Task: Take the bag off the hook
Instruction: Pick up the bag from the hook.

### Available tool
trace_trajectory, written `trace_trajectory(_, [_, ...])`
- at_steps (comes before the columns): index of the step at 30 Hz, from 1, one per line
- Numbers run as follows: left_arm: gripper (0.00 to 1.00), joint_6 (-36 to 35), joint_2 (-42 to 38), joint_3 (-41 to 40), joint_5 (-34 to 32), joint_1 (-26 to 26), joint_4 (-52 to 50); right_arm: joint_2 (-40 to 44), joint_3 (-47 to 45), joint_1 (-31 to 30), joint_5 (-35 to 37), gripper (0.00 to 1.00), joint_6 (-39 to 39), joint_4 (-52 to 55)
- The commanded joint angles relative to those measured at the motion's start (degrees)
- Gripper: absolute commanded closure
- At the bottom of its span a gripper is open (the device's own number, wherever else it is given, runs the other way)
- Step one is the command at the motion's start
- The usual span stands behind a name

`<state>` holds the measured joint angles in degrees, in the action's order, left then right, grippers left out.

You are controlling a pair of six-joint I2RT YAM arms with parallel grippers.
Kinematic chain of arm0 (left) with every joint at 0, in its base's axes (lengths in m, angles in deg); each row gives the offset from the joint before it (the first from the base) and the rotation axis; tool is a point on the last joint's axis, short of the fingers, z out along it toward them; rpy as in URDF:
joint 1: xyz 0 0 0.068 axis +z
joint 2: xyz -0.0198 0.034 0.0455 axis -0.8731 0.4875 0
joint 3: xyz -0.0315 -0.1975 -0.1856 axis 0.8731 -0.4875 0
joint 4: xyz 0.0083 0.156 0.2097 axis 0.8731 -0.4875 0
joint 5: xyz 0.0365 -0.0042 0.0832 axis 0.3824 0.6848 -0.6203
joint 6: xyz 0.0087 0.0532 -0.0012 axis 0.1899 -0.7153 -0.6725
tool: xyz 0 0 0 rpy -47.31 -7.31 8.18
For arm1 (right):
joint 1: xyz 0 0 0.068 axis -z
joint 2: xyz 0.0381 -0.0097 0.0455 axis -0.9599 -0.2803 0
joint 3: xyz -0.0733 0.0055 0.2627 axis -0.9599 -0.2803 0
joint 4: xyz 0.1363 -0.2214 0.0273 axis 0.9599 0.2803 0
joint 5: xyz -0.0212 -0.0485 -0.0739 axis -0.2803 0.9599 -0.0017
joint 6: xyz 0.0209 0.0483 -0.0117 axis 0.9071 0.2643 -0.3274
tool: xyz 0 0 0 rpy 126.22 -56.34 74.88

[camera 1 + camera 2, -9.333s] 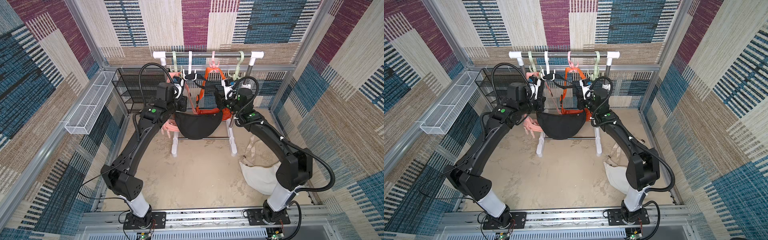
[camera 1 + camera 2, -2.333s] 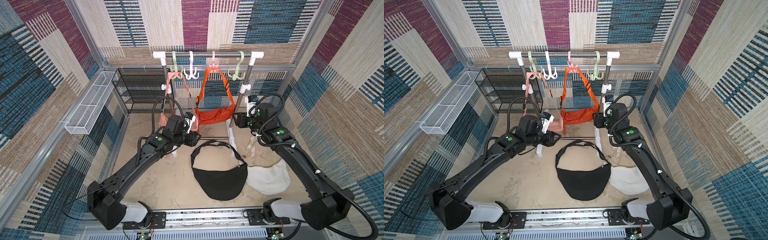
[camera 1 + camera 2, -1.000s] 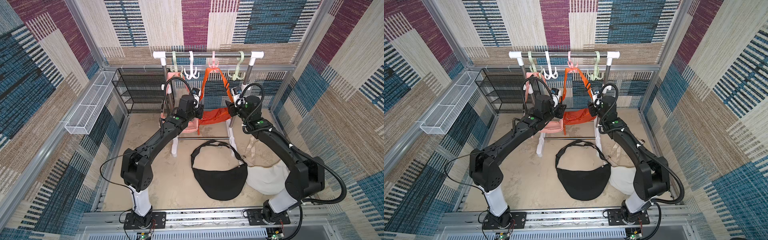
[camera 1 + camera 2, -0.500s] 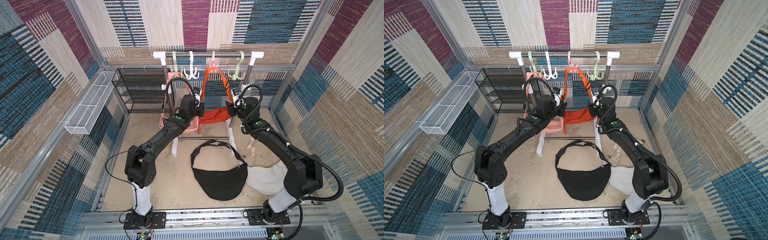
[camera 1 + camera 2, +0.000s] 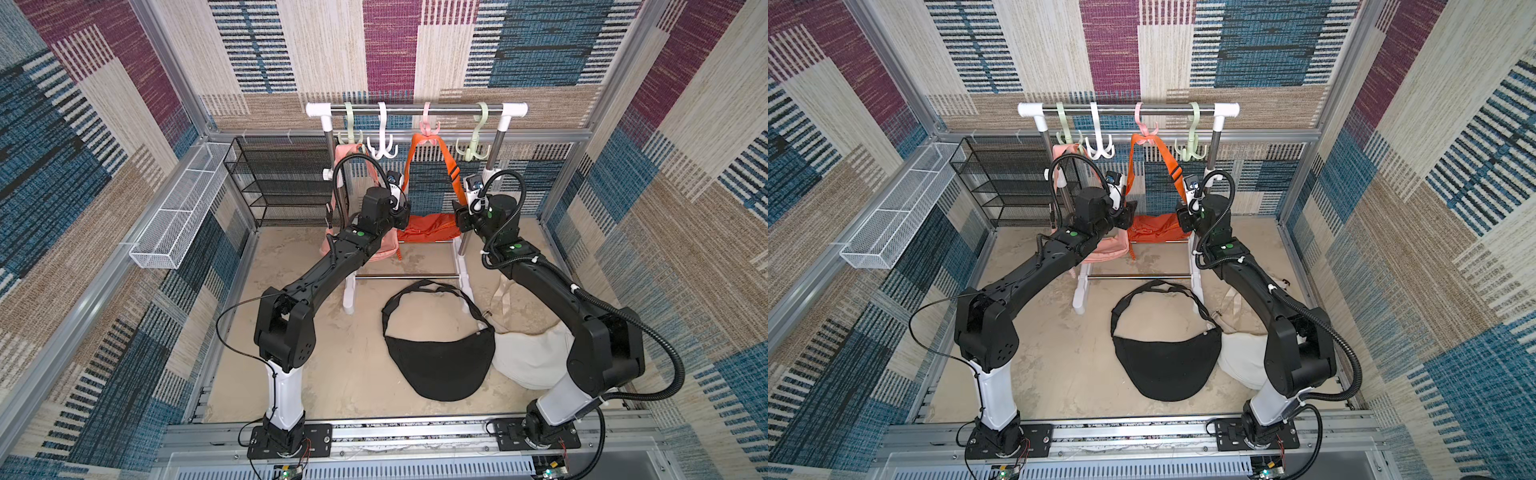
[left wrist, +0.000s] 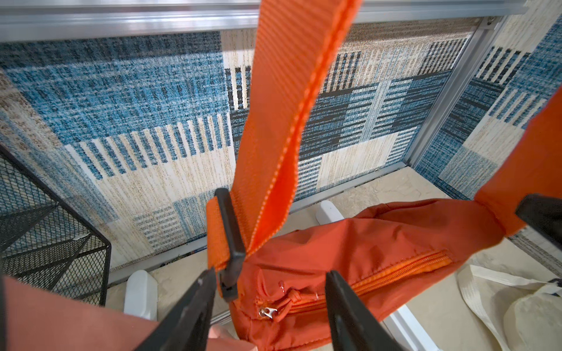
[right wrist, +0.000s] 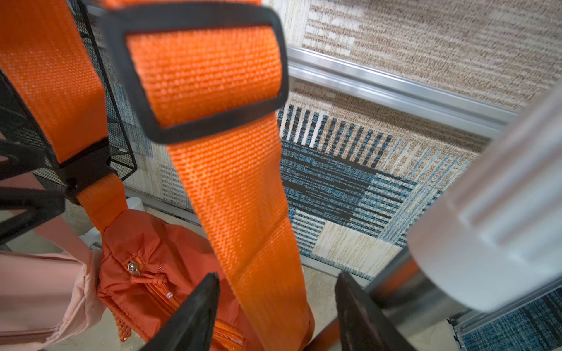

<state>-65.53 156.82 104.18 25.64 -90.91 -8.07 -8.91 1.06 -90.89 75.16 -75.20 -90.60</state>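
An orange bag [image 5: 430, 226] [image 5: 1156, 228] hangs by its wide orange strap [image 6: 282, 106] [image 7: 243, 212] from the pink hook [image 5: 428, 129] [image 5: 1144, 131] on the rail. My left gripper [image 5: 405, 210] [image 6: 270, 291] is at the bag's left end, open, its jaws either side of the zipper pull. One finger lies next to the strap's black buckle [image 6: 228, 243]. My right gripper [image 5: 457, 216] [image 7: 276, 291] is at the bag's right end, open. The strap runs down between its jaws with a gap on the rack-post side.
A black bag [image 5: 442, 365] and a white bag [image 5: 532, 357] lie on the floor in front of the rack [image 5: 415, 109]. A pink bag [image 5: 374, 249] hangs at the rack's left. A black mesh shelf [image 5: 282, 183] and a white wire basket [image 5: 174, 216] stand at the left.
The left jaws have opened wider around the orange bag's end. The right jaws have opened much wider. Both arms have shifted to the right and down.
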Motion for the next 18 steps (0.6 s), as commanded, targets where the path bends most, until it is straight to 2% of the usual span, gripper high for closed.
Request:
trace_trajectory(1, [0.4, -2.4, -0.4, -0.9, 0.9, 0.1, 4.5, 0.6, -0.3, 0.1, -0.7, 0.37, 0.2, -3.7])
trace_trajectory(12, [0.43, -3.0, -1.8, -4.4, -1.7, 0.2, 11.4, -1.0, 0.5, 0.0, -0.5, 0.34, -0.4, -6.0])
trace_trajectory(18, [0.44, -3.0, 0.3, -2.0, -4.0, 0.7, 9.8, -1.8, 0.2, 0.0, 0.1, 0.34, -0.2, -6.8])
